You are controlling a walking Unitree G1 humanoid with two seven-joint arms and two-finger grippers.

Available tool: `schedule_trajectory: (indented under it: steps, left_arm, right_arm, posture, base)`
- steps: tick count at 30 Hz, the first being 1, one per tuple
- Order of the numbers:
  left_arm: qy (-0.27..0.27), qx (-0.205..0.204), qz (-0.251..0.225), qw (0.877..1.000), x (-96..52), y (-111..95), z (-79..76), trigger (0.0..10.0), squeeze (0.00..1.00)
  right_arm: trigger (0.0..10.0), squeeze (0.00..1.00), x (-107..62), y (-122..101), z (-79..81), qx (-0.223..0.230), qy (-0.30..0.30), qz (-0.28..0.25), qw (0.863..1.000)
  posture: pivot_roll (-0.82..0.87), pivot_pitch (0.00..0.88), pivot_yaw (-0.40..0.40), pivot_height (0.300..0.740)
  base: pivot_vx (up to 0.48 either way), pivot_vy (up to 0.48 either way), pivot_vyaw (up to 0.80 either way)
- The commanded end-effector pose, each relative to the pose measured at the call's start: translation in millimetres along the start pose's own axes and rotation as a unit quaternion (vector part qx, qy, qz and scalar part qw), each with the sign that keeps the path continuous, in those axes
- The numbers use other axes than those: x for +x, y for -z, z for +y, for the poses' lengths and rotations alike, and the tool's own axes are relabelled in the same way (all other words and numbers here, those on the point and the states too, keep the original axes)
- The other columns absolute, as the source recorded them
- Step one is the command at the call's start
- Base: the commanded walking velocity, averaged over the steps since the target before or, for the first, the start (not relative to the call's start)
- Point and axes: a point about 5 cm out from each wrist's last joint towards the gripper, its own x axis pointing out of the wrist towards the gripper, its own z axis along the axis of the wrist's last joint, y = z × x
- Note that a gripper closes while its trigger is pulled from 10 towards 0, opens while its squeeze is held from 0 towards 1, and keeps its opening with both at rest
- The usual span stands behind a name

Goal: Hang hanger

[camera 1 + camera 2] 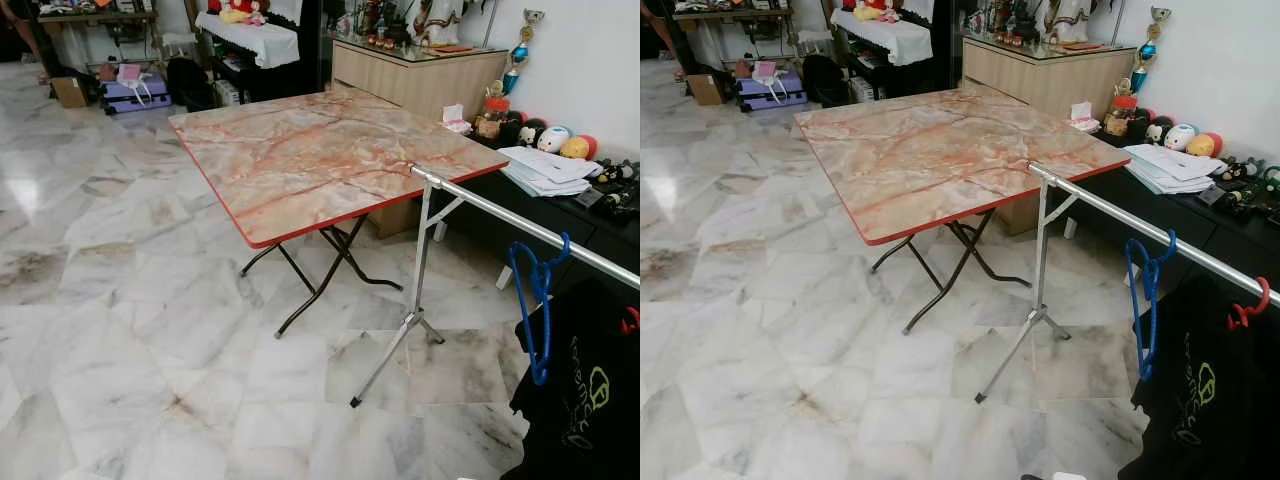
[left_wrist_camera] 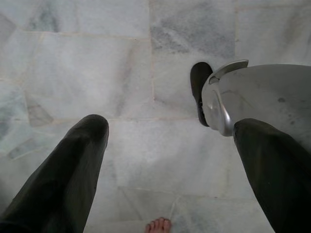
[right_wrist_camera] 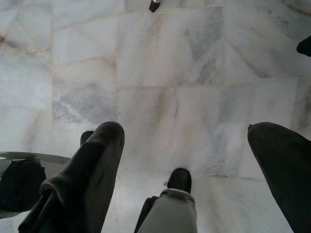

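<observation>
Both my left gripper (image 2: 167, 145) and right gripper (image 3: 194, 160) hang over the marble floor (image 1: 120, 300), jaws spread, while a blue hanger (image 1: 537, 300) hangs on the rail (image 1: 520, 225).

Left gripper (image 2: 170, 160) points down, its two long black fingers (image 2: 68, 179) spread apart; right gripper (image 3: 184, 165) likewise hangs downward, fingers (image 3: 87, 179) parted

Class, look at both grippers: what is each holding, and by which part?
Nothing. The left gripper and right gripper hang open over bare floor; the blue hanger is on the rail.
</observation>
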Motion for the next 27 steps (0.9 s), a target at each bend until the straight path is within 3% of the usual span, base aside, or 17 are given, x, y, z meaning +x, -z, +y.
schedule_trajectory:
  steps: [1, 7, 27]
  left_arm:
    - [-0.002, 0.002, 0.004, 1.000, -0.2, 0.9, 3.5, 10.0, 0.00]
    - [-0.001, 0.002, 0.006, 1.000, -0.7, 3.5, 3.0, 10.0, 0.00]
    - [-0.002, 0.003, 0.006, 1.000, -0.5, 3.1, 1.6, 10.0, 0.00]
  right_arm:
    - [10.0, 0.00, 0.3, -0.7, 1.7, 0.005, 0.000, -0.003, 1.000]
    - [10.0, 0.00, -0.3, 3.1, 1.1, 0.013, 0.000, 0.004, 1.000]
    - [10.0, 0.00, -0.2, 2.8, 0.4, -0.007, -0.004, 0.009, 1.000]
  posture:
    - [0.10, 0.000, 0.041, 0.740]
    - [0.10, 0.000, 0.034, 0.740]
    - [0.11, 0.000, 0.021, 0.740]
  base:
    - [0.000, 0.000, 0.00]
    - [0.000, 0.000, -0.19]
    - [0.000, -0.013, -0.80]
